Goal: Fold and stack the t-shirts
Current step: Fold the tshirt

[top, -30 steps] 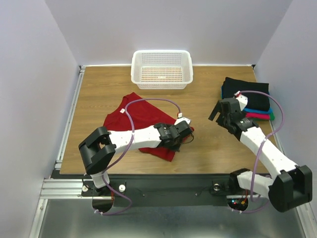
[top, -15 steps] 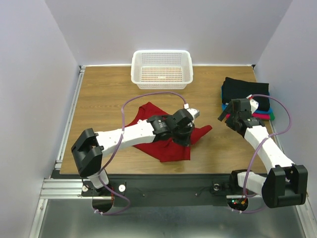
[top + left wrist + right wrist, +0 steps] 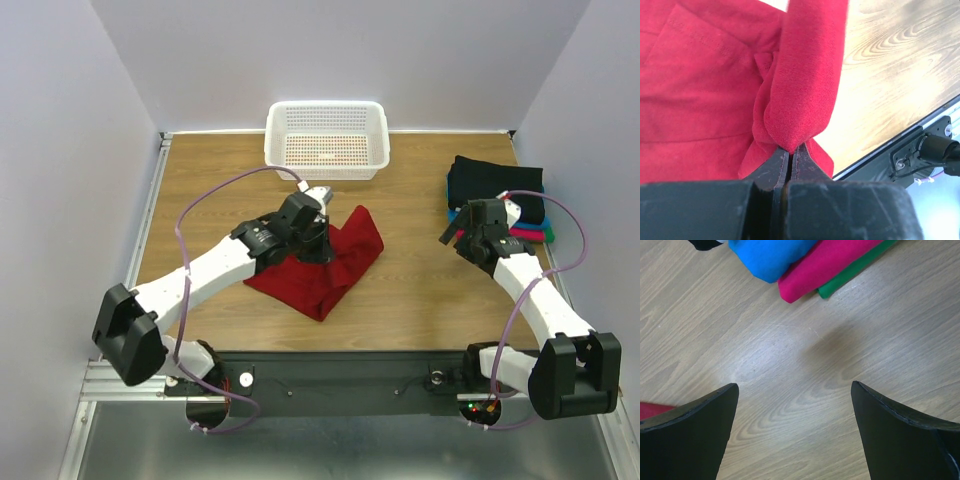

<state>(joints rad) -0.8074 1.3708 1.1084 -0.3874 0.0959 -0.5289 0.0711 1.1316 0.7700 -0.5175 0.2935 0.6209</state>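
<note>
Near the middle of the worktop (image 3: 420, 300) the dark red t-shirt (image 3: 335, 262) lies bunched, its long axis running from near-left to far-right. The left end effector (image 3: 790, 152) is on it, fingers pinched together on a rolled fold of the cloth, so that arm looks the one to carry the fold. The right end effector (image 3: 455, 232) hangs with fingers wide apart over bare wood, apart from the red shirt, and just beyond it, far right, sits the stack of folded t-shirts (image 3: 497, 185).
</note>
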